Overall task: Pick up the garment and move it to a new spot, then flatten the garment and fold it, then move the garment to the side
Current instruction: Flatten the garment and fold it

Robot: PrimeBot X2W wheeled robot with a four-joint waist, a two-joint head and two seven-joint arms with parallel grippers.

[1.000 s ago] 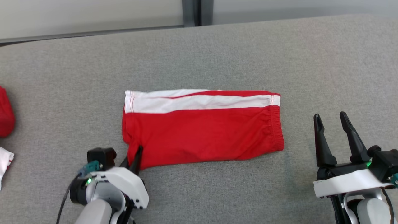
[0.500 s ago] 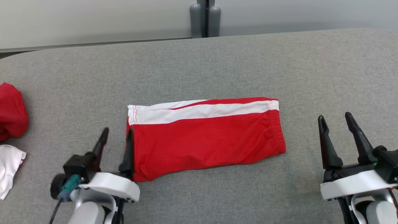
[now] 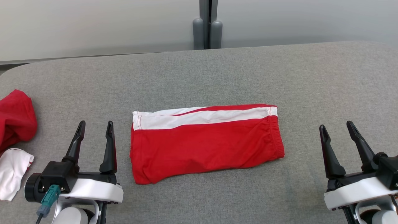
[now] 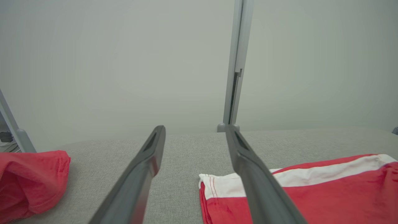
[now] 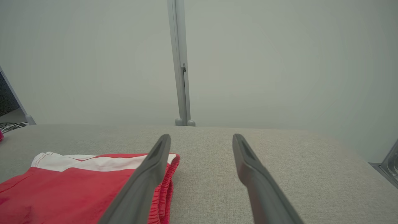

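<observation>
The garment (image 3: 205,143) is a pair of red shorts with a white stripe, folded flat in the middle of the grey table (image 3: 217,74). It also shows in the left wrist view (image 4: 311,193) and the right wrist view (image 5: 77,189). My left gripper (image 3: 95,126) stands open just left of the garment's hem end, apart from it, with nothing between its fingers. My right gripper (image 3: 336,127) is open and empty to the right of the elastic waistband end. In each wrist view the gripper (image 4: 194,130) (image 5: 201,137) spreads wide over bare table.
Crumpled red cloth (image 3: 15,118) and a white cloth (image 3: 12,171) lie at the table's left edge; the red cloth (image 4: 28,180) shows from the left wrist too. A grey post (image 3: 206,28) and pale wall stand behind the far edge.
My left gripper let go of the garment's near left corner, opened and drew back to the left. The head camera tilted up, shifting the whole picture down. The right gripper stayed open.
</observation>
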